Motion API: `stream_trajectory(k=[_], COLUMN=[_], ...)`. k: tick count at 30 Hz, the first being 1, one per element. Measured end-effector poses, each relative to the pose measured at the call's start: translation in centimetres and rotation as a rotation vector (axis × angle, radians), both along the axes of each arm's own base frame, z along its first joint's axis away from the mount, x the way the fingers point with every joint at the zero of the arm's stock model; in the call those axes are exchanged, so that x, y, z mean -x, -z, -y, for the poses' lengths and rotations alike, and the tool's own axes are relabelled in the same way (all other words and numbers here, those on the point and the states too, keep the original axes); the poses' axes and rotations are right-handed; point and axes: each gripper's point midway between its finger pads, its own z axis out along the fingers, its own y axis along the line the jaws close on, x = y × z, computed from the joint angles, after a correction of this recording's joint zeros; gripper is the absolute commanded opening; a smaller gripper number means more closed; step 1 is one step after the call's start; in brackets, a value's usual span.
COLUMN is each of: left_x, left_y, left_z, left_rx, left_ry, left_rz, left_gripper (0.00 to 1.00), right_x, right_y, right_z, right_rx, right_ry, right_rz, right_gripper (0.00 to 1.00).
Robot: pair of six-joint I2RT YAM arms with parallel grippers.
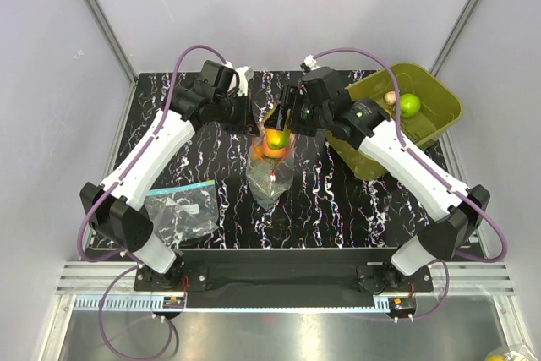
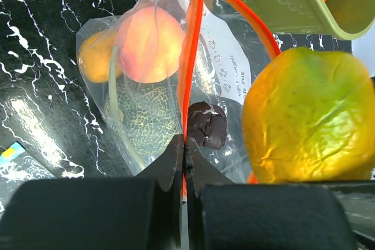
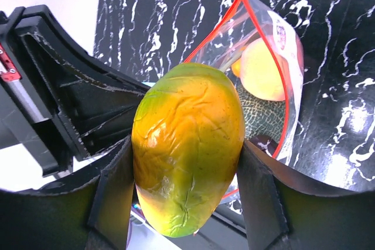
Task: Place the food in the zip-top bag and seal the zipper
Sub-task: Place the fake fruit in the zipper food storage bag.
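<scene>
The zip-top bag (image 1: 270, 182) hangs over the table's middle with its mouth open. My left gripper (image 2: 186, 144) is shut on its red-orange zipper (image 2: 195, 39). Inside the bag lie a peach (image 2: 149, 42), an orange (image 2: 94, 57), a netted melon (image 2: 146, 121) and a dark brown piece (image 2: 208, 124). My right gripper (image 3: 186, 168) is shut on a yellow-green mango-like fruit (image 3: 187, 115), held just above the bag's mouth (image 3: 258, 21). From above, the fruit (image 1: 275, 138) sits between the two grippers.
The olive-green tub (image 1: 439, 99) stands at the back right, holding a green apple (image 1: 410, 105) and another small fruit (image 1: 390, 97). A second clear bag with a teal strip (image 1: 182, 209) lies at the front left.
</scene>
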Motion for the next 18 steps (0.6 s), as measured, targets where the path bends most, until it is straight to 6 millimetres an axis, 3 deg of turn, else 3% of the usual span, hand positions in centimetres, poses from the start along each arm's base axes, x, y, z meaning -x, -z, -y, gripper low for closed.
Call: stream_trajectory(k=[2, 3, 4, 5, 7, 14, 18], left_x=[0.0, 0.0, 0.0, 0.0, 0.0, 0.3, 0.6], left_y=[0.0, 0.0, 0.0, 0.0, 0.0, -0.1, -0.2], left_z=[0.0, 0.0, 0.0, 0.0, 0.0, -0.3, -0.5], left_rx=[0.001, 0.002, 0.003, 0.003, 0.003, 0.001, -0.002], left_ry=[-0.004, -0.005, -0.006, -0.008, -0.009, -0.015, -0.019], left_rz=[-0.004, -0.005, -0.006, -0.007, -0.008, -0.002, 0.003], left_gripper=[0.0, 0.0, 0.0, 0.0, 0.0, 0.0, 0.0], right_x=[0.0, 0.1, 0.1, 0.2, 0.2, -0.1, -0.5], right_y=[0.2, 0.2, 0.3, 0.4, 0.5, 1.8, 2.1], right_z=[-0.1, -0.1, -0.2, -0.2, -0.3, 0.4, 1.2], right_rx=[0.012, 0.015, 0.02, 0.023, 0.032, 0.094, 0.128], right_ry=[0.003, 0.0, -0.001, -0.003, -0.001, 0.019, 0.059], right_rz=[0.007, 0.008, 0.01, 0.011, 0.015, 0.006, 0.014], right_gripper=[0.47, 0.56, 0.74, 0.85, 0.97, 0.99, 0.82])
